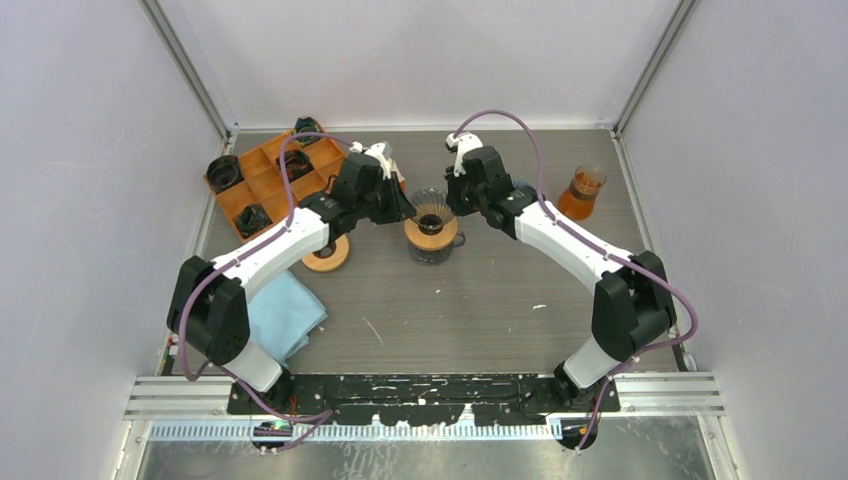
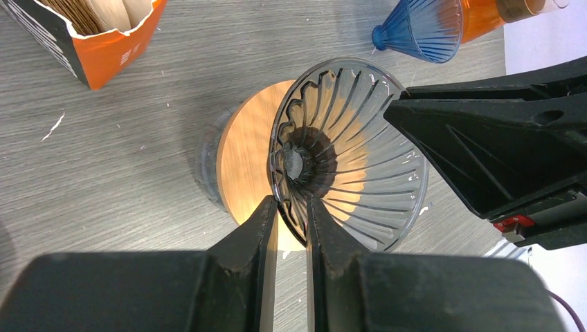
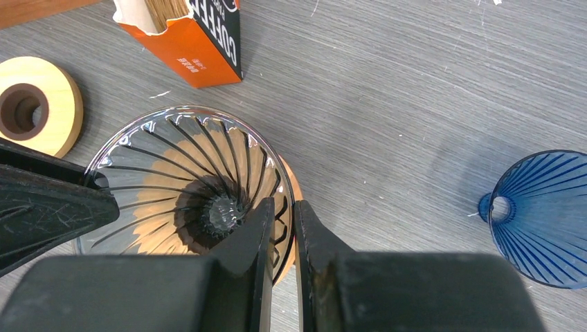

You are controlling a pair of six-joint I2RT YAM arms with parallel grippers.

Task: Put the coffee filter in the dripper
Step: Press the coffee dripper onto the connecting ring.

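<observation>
A clear ribbed dripper (image 1: 431,207) sits on a wooden collar (image 1: 432,235) atop a glass server. In the left wrist view my left gripper (image 2: 291,205) is shut on the near rim of the dripper (image 2: 346,159), one finger on each side of the wall. In the right wrist view my right gripper (image 3: 281,207) is shut on the opposite rim of the dripper (image 3: 173,173). Brown paper coffee filters (image 2: 90,14) stand in an orange and black box (image 3: 197,38) beyond the dripper. The dripper has no filter in it.
A blue dripper (image 3: 547,214) lies on its side to the right, next to an orange glass server (image 1: 582,192). A wooden ring (image 1: 327,255) and a blue cloth (image 1: 285,310) lie at the left. An orange tray (image 1: 265,180) with black parts stands at the back left.
</observation>
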